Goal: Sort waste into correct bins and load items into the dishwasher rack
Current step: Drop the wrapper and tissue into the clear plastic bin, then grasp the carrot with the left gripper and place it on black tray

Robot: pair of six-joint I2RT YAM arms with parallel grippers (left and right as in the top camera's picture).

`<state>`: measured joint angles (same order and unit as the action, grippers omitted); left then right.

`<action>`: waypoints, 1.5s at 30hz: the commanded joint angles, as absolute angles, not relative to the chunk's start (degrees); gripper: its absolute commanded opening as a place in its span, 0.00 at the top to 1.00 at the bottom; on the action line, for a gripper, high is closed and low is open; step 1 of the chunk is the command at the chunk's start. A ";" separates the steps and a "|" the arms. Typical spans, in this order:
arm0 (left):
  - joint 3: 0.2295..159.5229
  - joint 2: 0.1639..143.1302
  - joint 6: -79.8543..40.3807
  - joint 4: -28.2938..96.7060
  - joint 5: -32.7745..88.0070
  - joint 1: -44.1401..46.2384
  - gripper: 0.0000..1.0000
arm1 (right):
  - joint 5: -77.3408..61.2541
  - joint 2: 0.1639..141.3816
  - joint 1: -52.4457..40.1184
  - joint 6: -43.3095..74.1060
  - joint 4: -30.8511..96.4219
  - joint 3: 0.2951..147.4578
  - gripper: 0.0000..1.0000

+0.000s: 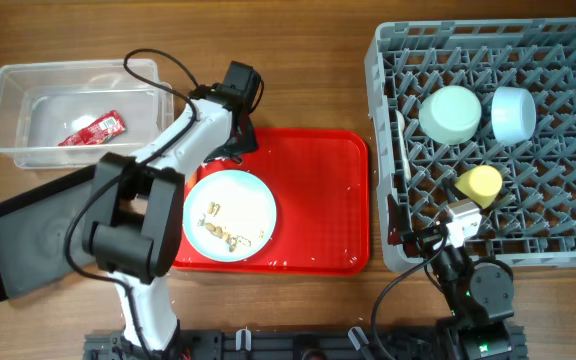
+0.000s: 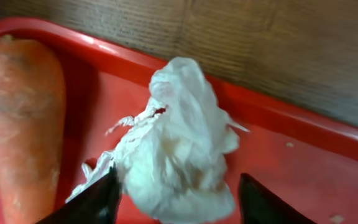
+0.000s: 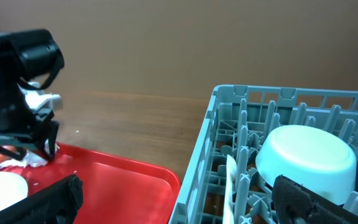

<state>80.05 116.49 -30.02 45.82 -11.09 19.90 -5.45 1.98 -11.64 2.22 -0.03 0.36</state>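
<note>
- The plate (image 1: 230, 212) lies on the serving tray (image 1: 318, 200), toward its left end.
- The tissue (image 2: 179, 155) and carrot (image 2: 20, 118) lie on it by the back rim.
- The tub (image 1: 43, 110) and flat tray (image 1: 33, 235) sit to its left.
- The rack (image 1: 386, 120) sits to its right.

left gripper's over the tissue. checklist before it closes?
1. Left gripper open, fingers either side of the tissue: ok.
2. Carrot apart from the fingers: ok.
3. Finger depth against the red tray: down near its surface.
4. Clear tub has room, only the red wrapper inside: ok.
5. Right gripper open at the rack, apart from the left arm: ok.
</note>
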 commanded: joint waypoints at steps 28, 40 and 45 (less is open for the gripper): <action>88.51 97.47 -28.91 60.12 0.23 1.15 0.24 | -4.67 2.17 -11.70 1.54 -0.21 0.32 0.00; 75.02 104.18 -30.20 50.87 -12.58 11.64 0.21 | -4.67 2.17 -11.70 1.54 -0.21 0.32 0.00; 72.64 107.35 -26.61 43.42 -12.73 10.26 0.27 | -4.67 2.17 -11.70 1.50 -0.21 0.32 0.00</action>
<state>74.00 105.34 -29.26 45.80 -11.25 10.96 -5.45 2.04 -11.64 2.22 -0.01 0.36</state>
